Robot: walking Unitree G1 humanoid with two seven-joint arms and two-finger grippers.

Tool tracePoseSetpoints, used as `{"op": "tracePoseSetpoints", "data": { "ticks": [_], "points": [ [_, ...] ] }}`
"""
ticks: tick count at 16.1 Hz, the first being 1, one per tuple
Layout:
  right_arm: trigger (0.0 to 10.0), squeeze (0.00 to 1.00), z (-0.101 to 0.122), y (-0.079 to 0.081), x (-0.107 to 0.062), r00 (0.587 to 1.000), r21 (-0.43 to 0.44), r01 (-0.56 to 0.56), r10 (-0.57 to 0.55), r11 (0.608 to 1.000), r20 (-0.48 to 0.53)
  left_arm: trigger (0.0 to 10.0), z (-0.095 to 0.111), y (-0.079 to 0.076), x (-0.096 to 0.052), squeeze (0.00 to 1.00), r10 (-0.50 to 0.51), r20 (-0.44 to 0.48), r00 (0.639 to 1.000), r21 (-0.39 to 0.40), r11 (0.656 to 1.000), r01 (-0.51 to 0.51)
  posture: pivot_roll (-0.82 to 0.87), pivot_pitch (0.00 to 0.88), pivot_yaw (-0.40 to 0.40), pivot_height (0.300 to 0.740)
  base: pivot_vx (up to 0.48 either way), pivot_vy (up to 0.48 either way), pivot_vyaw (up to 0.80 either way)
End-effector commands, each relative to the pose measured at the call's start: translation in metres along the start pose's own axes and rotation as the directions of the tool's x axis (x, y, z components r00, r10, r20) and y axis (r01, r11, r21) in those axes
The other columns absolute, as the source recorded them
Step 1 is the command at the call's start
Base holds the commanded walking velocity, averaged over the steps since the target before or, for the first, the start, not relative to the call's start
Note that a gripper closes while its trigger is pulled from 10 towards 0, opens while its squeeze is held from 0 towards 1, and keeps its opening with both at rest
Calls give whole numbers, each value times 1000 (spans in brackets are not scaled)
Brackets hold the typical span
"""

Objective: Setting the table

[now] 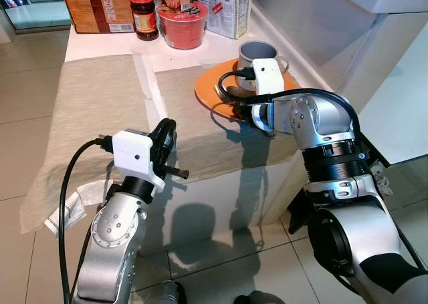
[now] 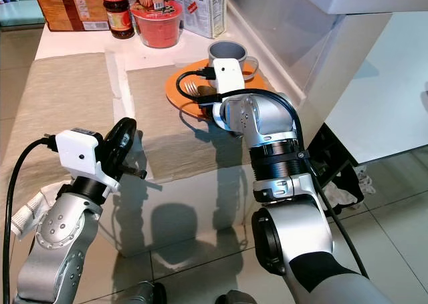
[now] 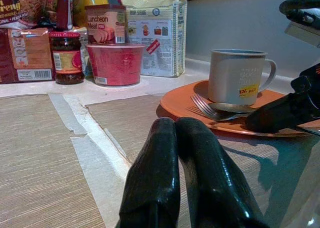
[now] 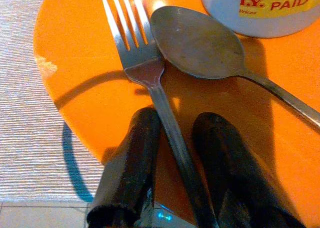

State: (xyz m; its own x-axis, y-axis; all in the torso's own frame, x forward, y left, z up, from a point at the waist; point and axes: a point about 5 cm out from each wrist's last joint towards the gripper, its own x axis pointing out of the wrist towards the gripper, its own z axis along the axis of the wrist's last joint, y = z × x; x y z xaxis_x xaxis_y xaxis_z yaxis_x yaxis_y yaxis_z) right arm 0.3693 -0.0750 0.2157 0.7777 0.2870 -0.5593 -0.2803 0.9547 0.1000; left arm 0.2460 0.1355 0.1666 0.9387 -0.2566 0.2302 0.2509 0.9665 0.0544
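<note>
Steel fork [image 4: 150,72] handle lies between the right gripper's [image 4: 175,158] parted fingers, ungrasped.

The plate [image 4: 75,62] looked smooth, glossy orange plastic, chipped at its rim. On it, the fork [image 4: 145,67] and spoon [image 4: 195,42] were dull, scuffed metal, and the mug [image 3: 235,76] a matt grey. Beside the plate, the placemats [image 1: 100,110] were coarse woven cloth. The right gripper [image 4: 172,163] had shiny black fingers [image 4: 130,163] either side of the fork's handle.
</note>
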Motion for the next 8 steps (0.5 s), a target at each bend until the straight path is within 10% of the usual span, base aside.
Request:
{"op": "tracePoseSetpoints", "data": {
  "ticks": [1, 8],
  "points": [
    [0, 0, -4, -5, 2, 1000, 14, 14, -14, 1000, -20, 10000, 3, -2, -2, 0, -1, 3, 1000, 4, 1000, 1, -55, 112, -47, 740, 0, 0, 0],
    [0, 0, -2, -3, 3, 1000, 40, -19, 20, 999, -22, 10000, 5, -2, -1, 0, 5, 4, 1000, 8, 1000, -5, -55, 116, -49, 740, 0, 0, 0]
  ]
}}
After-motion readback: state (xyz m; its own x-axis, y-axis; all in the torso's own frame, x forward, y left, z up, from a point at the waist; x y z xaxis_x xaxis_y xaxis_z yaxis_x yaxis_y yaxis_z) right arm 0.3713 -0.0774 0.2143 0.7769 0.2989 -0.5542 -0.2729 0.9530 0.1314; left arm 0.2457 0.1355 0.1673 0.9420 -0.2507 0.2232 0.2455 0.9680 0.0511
